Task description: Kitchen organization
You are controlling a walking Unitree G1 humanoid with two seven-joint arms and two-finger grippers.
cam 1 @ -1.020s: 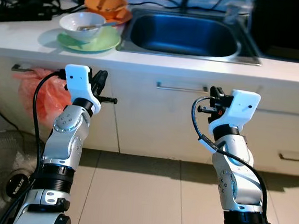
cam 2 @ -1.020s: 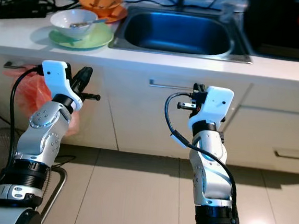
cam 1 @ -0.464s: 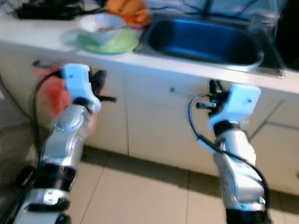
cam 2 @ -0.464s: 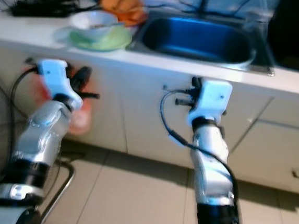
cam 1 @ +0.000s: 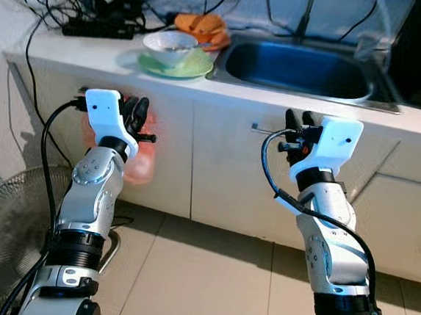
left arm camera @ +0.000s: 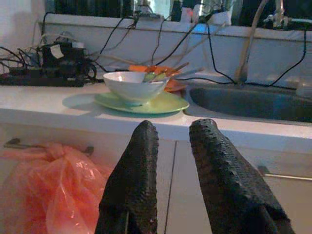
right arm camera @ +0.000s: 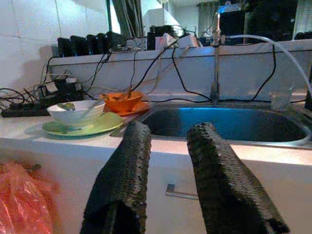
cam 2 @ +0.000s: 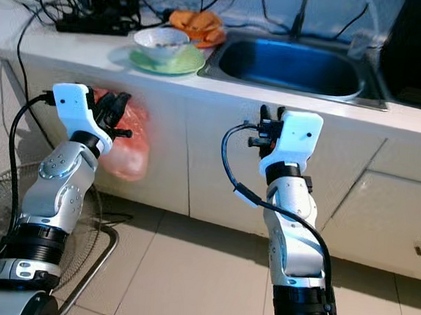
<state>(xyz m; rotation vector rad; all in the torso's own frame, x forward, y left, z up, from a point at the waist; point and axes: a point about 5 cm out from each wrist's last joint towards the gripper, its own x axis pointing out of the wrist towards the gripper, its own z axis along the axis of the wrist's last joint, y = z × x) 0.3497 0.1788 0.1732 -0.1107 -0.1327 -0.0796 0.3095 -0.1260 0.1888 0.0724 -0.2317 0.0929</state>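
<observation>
White countertop (cam 1: 94,53) runs across the scene, and on it sits a pale green plate (cam 1: 176,66) carrying a white bowl (cam 1: 170,46) with a utensil resting inside. Just behind that, an orange bowl on an orange plate (cam 1: 202,28), right beside the stainless steel sink (cam 1: 299,68). A tangle of black cables and a power strip (cam 1: 104,24) lies toward the robot's left end of the counter.

Both arms are raised in front of the cream cabinet doors (cam 1: 228,166), short of the counter edge. The left gripper (left arm camera: 168,165) has its two black fingers slightly parted, nothing between them. The right gripper (right arm camera: 168,161) matches it: fingers a little apart, empty, facing the sink.

A red-orange plastic bag (cam 2: 123,146) hangs from the cabinet handle by the left arm. A metal floor fan (cam 1: 4,235) stands on the beige tiled floor (cam 1: 199,282) below.
</observation>
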